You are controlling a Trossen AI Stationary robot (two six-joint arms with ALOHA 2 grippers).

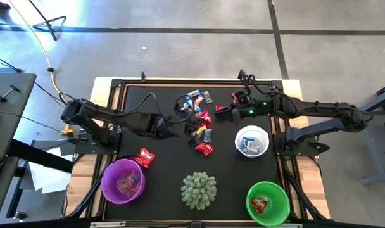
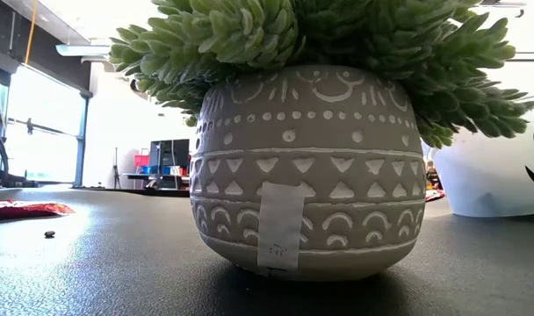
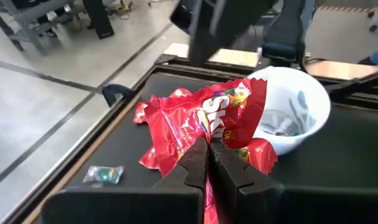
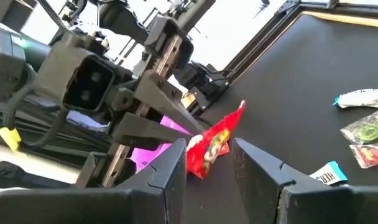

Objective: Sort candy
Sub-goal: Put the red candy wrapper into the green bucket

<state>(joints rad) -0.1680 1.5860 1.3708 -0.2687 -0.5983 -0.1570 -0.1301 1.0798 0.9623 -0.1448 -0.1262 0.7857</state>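
Small shiny wrapped candy (image 1: 201, 123), red and blue-and-white, lies clustered at the counter's far middle. One red crinkled packet (image 3: 204, 121) is pinched upright; another red packet (image 1: 145, 157) lies near the left.

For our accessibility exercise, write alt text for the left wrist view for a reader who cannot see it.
The left gripper, shut, pinches a red candy packet above the black table. A white bowl stands just behind, and a small green-wrapped candy lies near the table's edge.
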